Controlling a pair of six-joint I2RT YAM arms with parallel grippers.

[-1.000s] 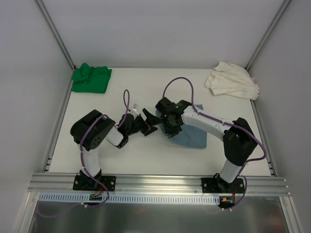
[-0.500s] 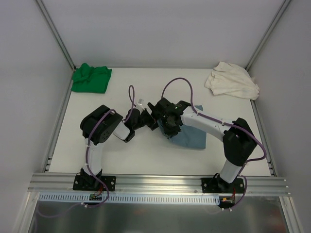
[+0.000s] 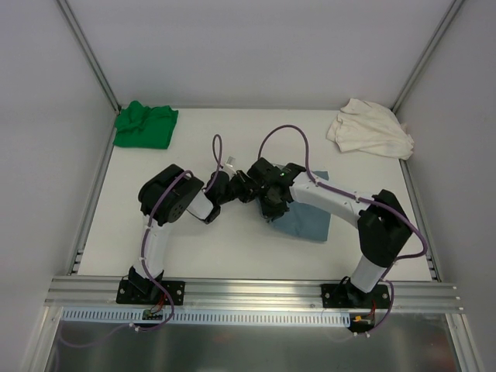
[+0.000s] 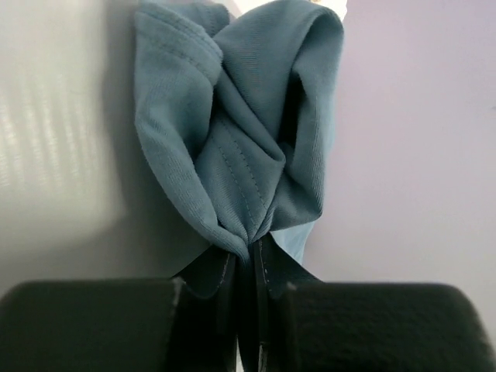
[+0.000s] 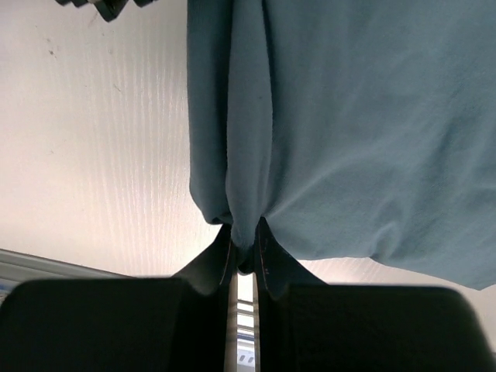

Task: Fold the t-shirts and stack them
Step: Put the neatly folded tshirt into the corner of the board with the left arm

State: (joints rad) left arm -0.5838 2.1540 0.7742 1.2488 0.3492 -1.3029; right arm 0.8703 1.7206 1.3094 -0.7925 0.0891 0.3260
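The blue-grey t-shirt (image 3: 306, 217) lies folded near the table's middle, right of centre. Both grippers meet at its left edge. My left gripper (image 3: 246, 188) is shut on a bunched fold of the blue-grey t-shirt (image 4: 248, 147), which rises above its jaws. My right gripper (image 3: 271, 208) is shut on the hem of the same blue-grey t-shirt (image 5: 349, 124). A green t-shirt (image 3: 145, 124) sits crumpled at the far left corner. The cream-white t-shirt (image 3: 370, 129) lies at the far right corner.
Grey walls close the table (image 3: 225, 248) on three sides, with metal posts at the corners. An aluminium rail (image 3: 248, 293) runs along the near edge, holding both arm bases. Purple cables loop over each arm.
My left arm has reached right to the blue-grey t-shirt's left edge and its gripper, open a second ago, has shut on the cloth. The right gripper has kept its hold.
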